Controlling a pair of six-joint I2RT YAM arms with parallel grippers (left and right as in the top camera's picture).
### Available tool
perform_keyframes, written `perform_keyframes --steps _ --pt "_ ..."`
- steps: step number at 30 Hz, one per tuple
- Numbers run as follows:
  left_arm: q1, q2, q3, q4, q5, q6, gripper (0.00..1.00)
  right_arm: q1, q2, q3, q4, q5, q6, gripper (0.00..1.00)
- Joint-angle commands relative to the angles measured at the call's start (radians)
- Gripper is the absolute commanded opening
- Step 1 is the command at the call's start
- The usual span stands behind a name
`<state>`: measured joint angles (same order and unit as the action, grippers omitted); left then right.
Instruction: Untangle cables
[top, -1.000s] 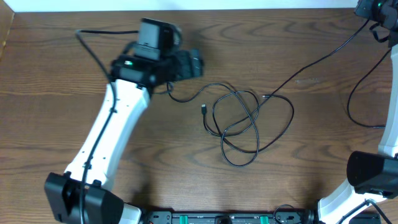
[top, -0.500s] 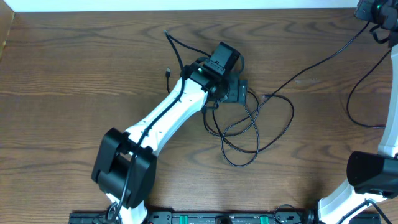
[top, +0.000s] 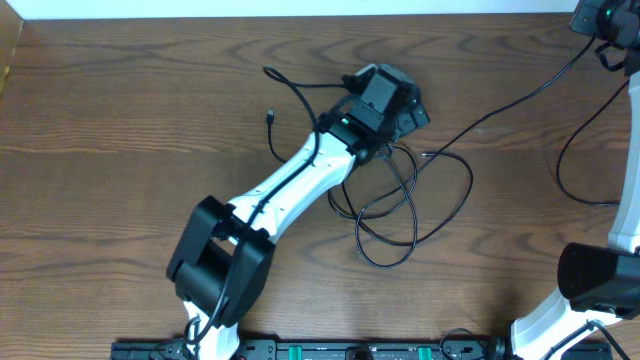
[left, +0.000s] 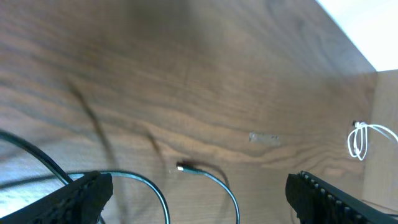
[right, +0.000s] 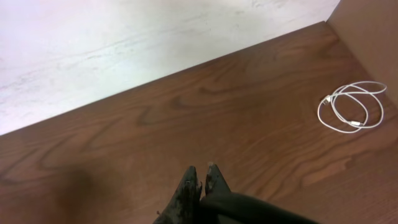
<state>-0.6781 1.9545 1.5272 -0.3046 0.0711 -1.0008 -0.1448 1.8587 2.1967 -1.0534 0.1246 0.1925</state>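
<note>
Because the left gripper (left: 200, 186) hangs with its fingers (left: 87, 198) wide apart and nothing between them, the first danger is in the closing itself. In the left wrist view a plug (left: 180, 167) lies on the table (top: 120, 180) in the lower middle of the frame, with thin strands curving beside it (this view is blurred, so I cannot count them). If the jaws close here, they may take two strands together, and a pull would then tighten the tangle instead of opening it.

The cables (top: 405, 200) lie in the centre of the overhead view as loose loops that cross each other, just below the gripper. The arm hides their upper left part, so a crossing there cannot be judged; lifting the wrong strand could draw a loop shut.

A second plug (top: 271, 117) lies left of the gripper and could catch on the arm. One strand runs toward the upper right corner; I cannot tell where it ends.

The right gripper (right: 200, 177), in that far corner, has its fingers together on a black cable. Since it is well apart from the loops, only one strand of them is held, and the whole bundle may simply slide. A white coil (right: 350, 113) lies alone at the right of the right wrist view.
</note>
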Motion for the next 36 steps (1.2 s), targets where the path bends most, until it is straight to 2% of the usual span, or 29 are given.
perform_keyframes --steps 1,4,28,29,30,31,33,36 --pt "-0.023 0.066 0.015 0.000 -0.002 -0.100 0.95 0.002 0.010 0.000 -0.007 0.008 -0.014 0.01" --pt "-0.042 0.086 0.015 0.000 0.007 -0.143 0.95 0.002 0.010 0.000 -0.011 0.008 -0.014 0.01" --pt "-0.104 0.204 0.015 0.032 0.012 -0.155 0.93 0.002 0.010 0.000 -0.015 0.068 -0.014 0.01" --pt "-0.104 0.206 0.015 0.034 0.006 -0.147 0.87 0.002 0.010 0.000 -0.017 0.068 -0.014 0.01" --pt "-0.103 0.206 0.015 0.045 -0.009 -0.099 0.26 0.001 0.010 0.000 -0.020 0.068 -0.014 0.01" --pt "-0.101 0.205 0.016 0.069 -0.011 -0.017 0.08 0.000 0.010 0.000 -0.023 0.068 -0.014 0.01" --pt "-0.092 0.182 0.030 0.055 -0.016 0.083 0.08 0.000 0.010 0.000 -0.023 0.068 -0.014 0.01" --pt "-0.077 0.120 0.049 0.010 -0.024 0.141 0.07 0.000 0.010 0.000 -0.025 0.068 -0.014 0.01"
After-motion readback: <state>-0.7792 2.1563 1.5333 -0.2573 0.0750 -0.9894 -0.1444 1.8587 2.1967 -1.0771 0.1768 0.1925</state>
